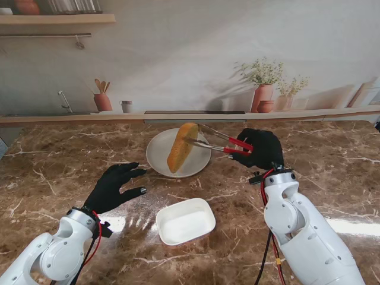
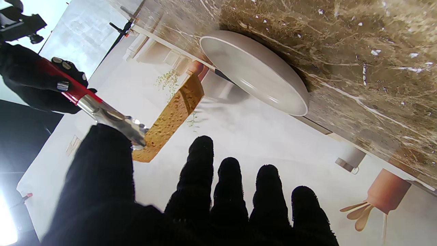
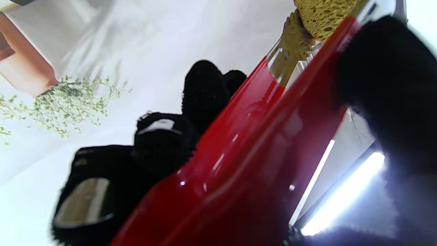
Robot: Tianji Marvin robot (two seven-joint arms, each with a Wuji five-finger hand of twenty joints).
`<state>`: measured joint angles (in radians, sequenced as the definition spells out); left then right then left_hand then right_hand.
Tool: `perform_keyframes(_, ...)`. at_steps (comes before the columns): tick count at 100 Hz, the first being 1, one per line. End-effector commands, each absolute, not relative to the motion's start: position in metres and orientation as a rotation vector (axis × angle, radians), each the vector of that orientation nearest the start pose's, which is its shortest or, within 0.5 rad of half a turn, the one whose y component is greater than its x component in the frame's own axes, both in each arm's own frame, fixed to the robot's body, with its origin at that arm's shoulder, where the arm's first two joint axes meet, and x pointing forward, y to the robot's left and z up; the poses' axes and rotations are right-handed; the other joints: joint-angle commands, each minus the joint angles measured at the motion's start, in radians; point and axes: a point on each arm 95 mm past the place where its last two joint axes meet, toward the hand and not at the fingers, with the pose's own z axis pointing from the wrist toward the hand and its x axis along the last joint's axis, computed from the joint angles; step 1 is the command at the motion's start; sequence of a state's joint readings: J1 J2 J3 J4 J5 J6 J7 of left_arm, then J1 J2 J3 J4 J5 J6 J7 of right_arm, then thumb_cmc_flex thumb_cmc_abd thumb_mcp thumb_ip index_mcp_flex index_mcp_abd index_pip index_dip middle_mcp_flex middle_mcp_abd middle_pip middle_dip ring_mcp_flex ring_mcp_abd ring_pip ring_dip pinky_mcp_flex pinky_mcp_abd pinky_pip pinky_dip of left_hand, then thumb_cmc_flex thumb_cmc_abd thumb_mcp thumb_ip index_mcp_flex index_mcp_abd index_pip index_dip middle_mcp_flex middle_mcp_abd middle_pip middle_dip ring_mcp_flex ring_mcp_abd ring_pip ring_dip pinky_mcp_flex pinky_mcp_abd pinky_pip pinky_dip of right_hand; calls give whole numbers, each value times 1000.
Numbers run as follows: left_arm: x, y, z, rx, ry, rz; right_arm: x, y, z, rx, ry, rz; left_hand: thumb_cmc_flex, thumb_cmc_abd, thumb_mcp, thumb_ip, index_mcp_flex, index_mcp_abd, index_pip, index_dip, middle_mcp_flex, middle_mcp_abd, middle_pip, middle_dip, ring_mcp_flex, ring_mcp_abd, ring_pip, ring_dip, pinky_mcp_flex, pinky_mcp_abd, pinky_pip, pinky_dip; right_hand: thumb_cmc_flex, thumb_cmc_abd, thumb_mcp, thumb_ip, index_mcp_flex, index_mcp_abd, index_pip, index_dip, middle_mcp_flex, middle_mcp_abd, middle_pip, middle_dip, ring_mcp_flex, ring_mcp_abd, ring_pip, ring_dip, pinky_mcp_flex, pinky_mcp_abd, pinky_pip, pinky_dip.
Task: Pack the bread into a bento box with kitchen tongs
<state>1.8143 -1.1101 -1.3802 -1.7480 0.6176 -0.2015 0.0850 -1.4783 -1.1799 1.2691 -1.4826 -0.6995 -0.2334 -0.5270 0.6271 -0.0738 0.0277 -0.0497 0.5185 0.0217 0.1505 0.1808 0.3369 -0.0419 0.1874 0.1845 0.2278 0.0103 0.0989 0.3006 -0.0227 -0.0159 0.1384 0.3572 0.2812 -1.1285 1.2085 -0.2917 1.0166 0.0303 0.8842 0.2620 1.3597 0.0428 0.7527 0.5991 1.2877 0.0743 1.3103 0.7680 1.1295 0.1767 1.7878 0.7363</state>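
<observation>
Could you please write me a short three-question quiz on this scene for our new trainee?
1. True or false: the bread already lies in the white box.
2. Which hand holds the tongs? A) left hand B) right hand C) both
3. Fill in: the bread hangs over the round ____.

Key:
1. False. The tongs grip it in the air, and nothing lies in the box.
2. B. The right hand is closed on the red handles; the left hand is open with fingers spread, beside the box on my left.
3. plate.
</observation>
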Motion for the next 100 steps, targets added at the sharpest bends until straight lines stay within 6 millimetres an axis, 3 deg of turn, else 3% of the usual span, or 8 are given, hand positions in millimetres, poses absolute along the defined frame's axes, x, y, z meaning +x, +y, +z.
perform_keyframes(1,340,19,-322,-1510,1225,-1882,422,-18,-270,1117,773,2031,-1,11,-39,27,-6,-26,4,7,-21,-6,-17,-6,-34,-40,-27,-12,-16,-7,-34,19,104,64,316,56,145,-145,262,43,96,8,108,17,27,-54,127,54,46,-13,141,36)
perform_keyframes(30,339,22,-320,-1504,1217,-1881,390,-24,-269,1102,728,2052,0,11,-38,27,-8,-27,3,6,-21,-5,-18,-7,-34,-40,-27,-12,-16,-7,-34,19,104,54,318,58,149,-143,266,42,96,9,116,18,27,-55,132,57,47,-15,145,44)
perform_keyframes(65,339,21,-320,-1498,1219,-1892,334,-25,-286,1097,678,2081,-1,12,-39,27,-8,-28,3,6,-21,-7,-19,-8,-33,-42,-28,-13,-16,-9,-35,18,103,54,317,57,150,-147,269,41,95,5,120,18,27,-56,133,58,47,-13,146,51)
perform_keyframes(100,339,17,-320,-1495,1223,-1901,290,-42,-304,1112,709,2052,-1,10,-39,27,-5,-29,4,7,-18,-6,-18,-7,-32,-40,-27,-13,-16,-9,-36,18,102,53,315,61,150,-151,270,41,95,3,121,18,27,-57,133,58,47,-15,145,54)
